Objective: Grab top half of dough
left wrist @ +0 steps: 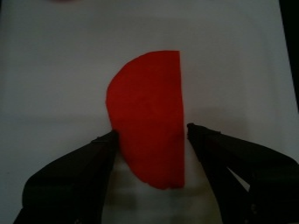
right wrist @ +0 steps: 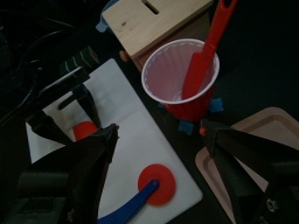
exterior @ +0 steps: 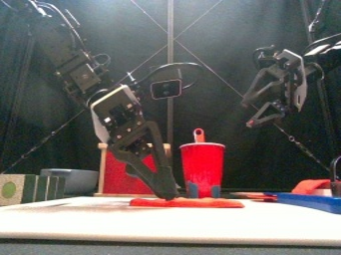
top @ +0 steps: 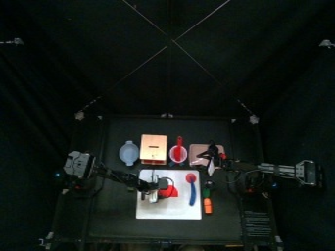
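Observation:
The dough point(left wrist: 149, 105) is a flat red half-disc with one straight edge, lying on the white board point(left wrist: 246, 79). My left gripper point(left wrist: 152, 134) is open and low over it, one jaw beside the curved edge and the other beside the straight edge. The top view shows the left gripper point(top: 156, 187) over the dough point(top: 164, 195) on the board's left part. From the front, the left gripper point(exterior: 167, 187) reaches down to the dough point(exterior: 186, 203). My right gripper point(right wrist: 159, 131) is open and empty, raised above the table's right side point(exterior: 266, 108).
A red cup point(right wrist: 181, 79) holding a red-handled tool stands behind the board, next to a wooden box point(right wrist: 158, 22). A round red-headed utensil point(right wrist: 155, 185) with a blue handle lies on the board's right part, and an orange stick tool lies just off the board's right edge. A pink tray point(top: 206, 152) is at the back right.

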Robot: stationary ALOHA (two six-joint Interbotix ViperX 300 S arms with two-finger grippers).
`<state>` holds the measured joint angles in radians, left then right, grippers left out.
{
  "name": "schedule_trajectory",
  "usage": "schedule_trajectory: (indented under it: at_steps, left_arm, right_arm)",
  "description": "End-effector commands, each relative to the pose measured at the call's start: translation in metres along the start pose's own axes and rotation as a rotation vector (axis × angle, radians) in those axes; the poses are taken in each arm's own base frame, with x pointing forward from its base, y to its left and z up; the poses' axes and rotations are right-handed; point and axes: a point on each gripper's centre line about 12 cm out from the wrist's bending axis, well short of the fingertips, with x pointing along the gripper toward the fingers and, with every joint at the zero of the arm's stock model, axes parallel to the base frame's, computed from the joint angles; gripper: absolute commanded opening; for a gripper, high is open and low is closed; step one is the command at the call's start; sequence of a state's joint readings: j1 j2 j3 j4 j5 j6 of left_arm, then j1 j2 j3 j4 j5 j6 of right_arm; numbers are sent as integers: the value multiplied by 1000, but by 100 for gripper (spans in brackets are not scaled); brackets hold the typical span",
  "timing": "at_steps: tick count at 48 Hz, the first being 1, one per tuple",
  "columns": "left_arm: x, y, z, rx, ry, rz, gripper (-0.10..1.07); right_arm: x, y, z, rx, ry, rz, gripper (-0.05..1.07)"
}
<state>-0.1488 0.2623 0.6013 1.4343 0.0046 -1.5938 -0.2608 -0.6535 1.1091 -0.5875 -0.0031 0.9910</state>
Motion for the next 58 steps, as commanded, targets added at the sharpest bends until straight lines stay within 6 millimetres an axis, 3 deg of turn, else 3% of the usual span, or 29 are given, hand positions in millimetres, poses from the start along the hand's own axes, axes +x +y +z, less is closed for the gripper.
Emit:
schedule_trajectory:
  at_steps: [1,36,58]
  left_arm:
    - [0,0,3,0,-8,3,97]
    - [3,9,-16,14,39,80,95]
    - [1,13,-18,16,41,115,94]
  right_arm:
    - [-1,2,4,2,-14,6,104]
    - [1,1,3,2,-6,3,104]
    - [1,1,3,2,-5,3,104]
